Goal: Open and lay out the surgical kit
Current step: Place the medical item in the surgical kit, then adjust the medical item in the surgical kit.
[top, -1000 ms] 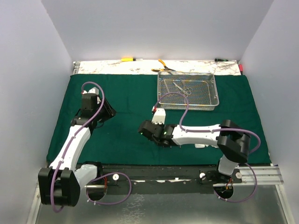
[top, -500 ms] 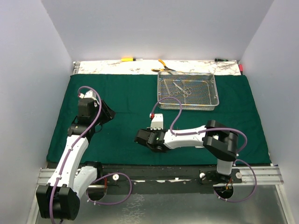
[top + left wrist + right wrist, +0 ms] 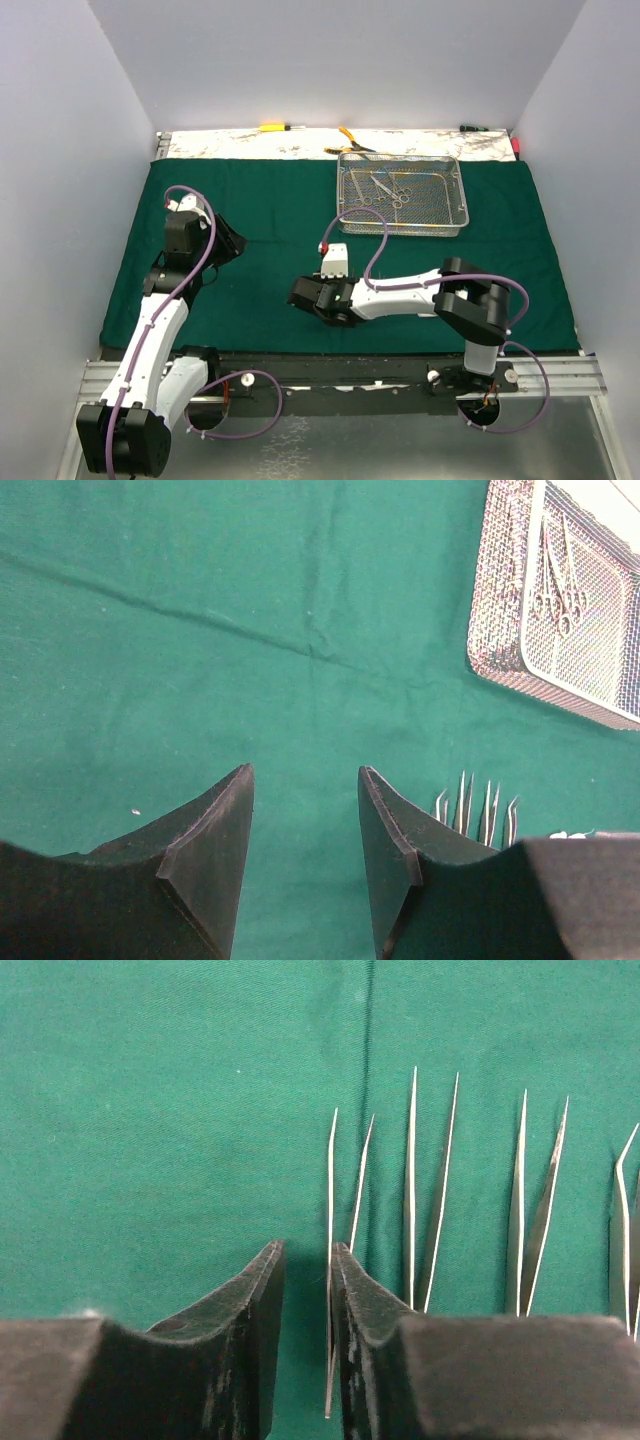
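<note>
The dark green cloth [image 3: 270,200] lies spread flat over the table. The wire-mesh tray [image 3: 400,229] stands on it at the back right and holds silver clamps [image 3: 388,190]. My right gripper [image 3: 297,293] is low over the cloth's front middle. In the right wrist view it [image 3: 307,1250] is narrowly open. One leg of the leftmost tweezers [image 3: 332,1180] lies between the jaws, beside the right finger. Several more tweezers [image 3: 432,1180] lie in a row to the right. My left gripper [image 3: 232,245] is open and empty [image 3: 305,772] above bare cloth. The tray [image 3: 500,600] and tweezer tips [image 3: 475,805] show in its view. No gauze shows.
A yellow-handled screwdriver [image 3: 272,127] and yellow-handled pliers [image 3: 350,140] lie on the marbled strip of table [image 3: 230,145] behind the cloth. Walls close in the left, right and back. The arm bases and rail run along the near edge.
My right arm moved lower, and its gripper began to open. My left arm rose slightly.
</note>
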Controlling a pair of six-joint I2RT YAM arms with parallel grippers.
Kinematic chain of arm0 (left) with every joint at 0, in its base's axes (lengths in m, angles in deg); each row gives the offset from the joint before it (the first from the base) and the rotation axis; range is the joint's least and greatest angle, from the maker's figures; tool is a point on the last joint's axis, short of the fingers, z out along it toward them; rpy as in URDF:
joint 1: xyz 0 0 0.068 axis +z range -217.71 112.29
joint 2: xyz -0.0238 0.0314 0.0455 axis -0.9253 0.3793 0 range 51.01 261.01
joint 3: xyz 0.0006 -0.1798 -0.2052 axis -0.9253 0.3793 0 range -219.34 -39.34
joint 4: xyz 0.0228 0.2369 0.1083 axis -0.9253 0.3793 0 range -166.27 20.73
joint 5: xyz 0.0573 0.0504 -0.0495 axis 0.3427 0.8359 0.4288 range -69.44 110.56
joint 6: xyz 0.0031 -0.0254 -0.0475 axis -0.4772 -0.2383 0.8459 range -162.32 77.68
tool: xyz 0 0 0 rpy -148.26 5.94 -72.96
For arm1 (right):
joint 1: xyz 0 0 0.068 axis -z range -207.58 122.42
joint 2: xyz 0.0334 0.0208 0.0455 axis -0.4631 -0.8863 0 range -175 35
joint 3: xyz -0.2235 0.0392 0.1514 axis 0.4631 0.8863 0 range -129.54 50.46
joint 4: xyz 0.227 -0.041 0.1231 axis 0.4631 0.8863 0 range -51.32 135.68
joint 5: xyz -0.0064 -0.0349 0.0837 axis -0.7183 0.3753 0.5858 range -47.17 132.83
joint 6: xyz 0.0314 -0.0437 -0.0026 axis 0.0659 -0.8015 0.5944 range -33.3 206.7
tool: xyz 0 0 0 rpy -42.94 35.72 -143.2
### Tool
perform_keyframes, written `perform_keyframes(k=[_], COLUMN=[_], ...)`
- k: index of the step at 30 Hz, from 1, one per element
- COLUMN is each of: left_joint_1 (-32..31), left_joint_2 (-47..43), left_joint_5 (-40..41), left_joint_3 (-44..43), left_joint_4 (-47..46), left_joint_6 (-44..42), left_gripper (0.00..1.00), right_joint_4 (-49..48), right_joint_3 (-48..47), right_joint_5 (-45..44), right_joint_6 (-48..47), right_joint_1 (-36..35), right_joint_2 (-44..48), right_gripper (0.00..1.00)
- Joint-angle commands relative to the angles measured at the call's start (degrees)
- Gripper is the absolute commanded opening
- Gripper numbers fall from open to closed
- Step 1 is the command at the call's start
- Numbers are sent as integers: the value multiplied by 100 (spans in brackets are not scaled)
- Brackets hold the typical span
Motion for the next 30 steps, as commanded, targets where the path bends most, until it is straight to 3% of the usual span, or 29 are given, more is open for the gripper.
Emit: perform_keyframes(k=[1, 5, 9, 20, 30], left_joint_1=[-8, -9, -6, -7, -9], left_joint_2=[-78, -75, -102, -104, -76], left_joint_5=[149, 126, 140, 137, 105], left_joint_3=[71, 60, 62, 68, 60], left_joint_4=[21, 15, 22, 20, 19], left_joint_6=[3, -14, -15, -25, -29], left_gripper=[48, 48, 48, 48, 48], right_joint_4=[103, 190, 167, 157, 238], right_joint_3=[-130, -290, -399, -232, -295], right_joint_5=[-151, -279, -400, -103, 309], right_joint_6=[-165, -294, -549, -489, -556], right_joint_1=[-13, -18, 1, 168, 432], right_joint_2=[272, 612, 927, 988, 315], right_gripper=[33, 45, 49, 49, 45])
